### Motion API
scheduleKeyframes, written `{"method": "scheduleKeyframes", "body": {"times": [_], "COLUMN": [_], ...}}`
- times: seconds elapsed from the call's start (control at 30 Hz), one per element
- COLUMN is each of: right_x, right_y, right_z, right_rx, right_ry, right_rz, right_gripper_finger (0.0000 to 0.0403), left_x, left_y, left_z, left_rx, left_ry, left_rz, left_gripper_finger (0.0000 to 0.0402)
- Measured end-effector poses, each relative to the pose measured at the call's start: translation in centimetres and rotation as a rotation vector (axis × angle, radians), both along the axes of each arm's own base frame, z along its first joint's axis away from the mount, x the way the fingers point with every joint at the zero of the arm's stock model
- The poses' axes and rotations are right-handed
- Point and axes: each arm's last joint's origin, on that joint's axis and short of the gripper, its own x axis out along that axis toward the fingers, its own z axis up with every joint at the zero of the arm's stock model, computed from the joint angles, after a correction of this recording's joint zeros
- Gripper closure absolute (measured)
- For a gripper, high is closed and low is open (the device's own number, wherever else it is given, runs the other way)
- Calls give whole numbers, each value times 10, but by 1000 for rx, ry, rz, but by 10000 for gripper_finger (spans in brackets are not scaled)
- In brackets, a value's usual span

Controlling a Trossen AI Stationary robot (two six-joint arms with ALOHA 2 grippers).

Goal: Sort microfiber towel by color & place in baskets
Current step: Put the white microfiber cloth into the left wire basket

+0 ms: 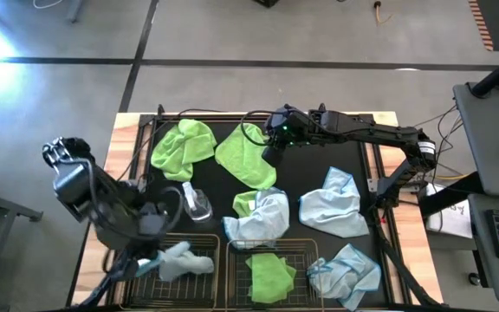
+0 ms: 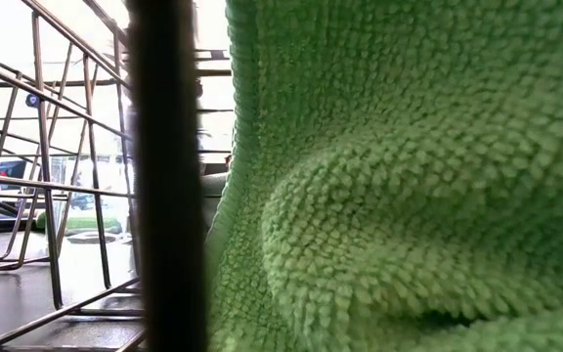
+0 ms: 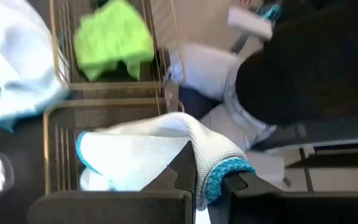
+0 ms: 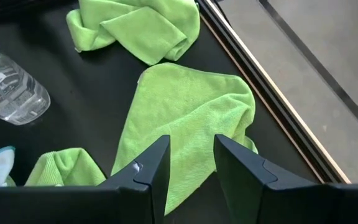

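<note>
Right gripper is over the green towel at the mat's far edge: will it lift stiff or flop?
Likely floppy: the green towel lies creased, a corner folded over. Probably light, thin cloth. The open right gripper may catch just one layer, so it could unfold and drape.

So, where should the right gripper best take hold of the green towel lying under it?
Probably at the bunched fold of the green towel, coming straight down from above. The towel lies mostly flat on the mat, but there the cloth rises in a ridge. The open right gripper hovers just beside it.
</note>
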Motion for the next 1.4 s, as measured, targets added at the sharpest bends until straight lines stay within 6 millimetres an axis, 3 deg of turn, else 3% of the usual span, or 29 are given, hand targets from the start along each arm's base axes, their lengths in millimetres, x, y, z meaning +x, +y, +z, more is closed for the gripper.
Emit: {"method": "scheduleKeyframes", "body": {"times": [0.23,0.47,0.9,1.17,1.4], "right_x": [0,-1,-2,-2,-2], "right_y": [0,0,0,1,1], "right_z": [0,-1,-2,-2,-2], "right_rx": [-12,-10,-4,-4,-9], "right_ry": [7,14,37,38,41], "right_rz": [14,14,14,14,19], "right_gripper_finger": [283,286,290,291,297], "left_x": [13,11,7,8,13], "left_y": [-16,-14,-5,-5,-9], "left_z": [-21,-25,-19,-20,-24], "left_rx": [25,100,154,268,288], "left_ry": [109,208,131,35,39], "left_rz": [-51,-26,67,-118,-135], "left_gripper_finger": [402,402,402,402,402]}}
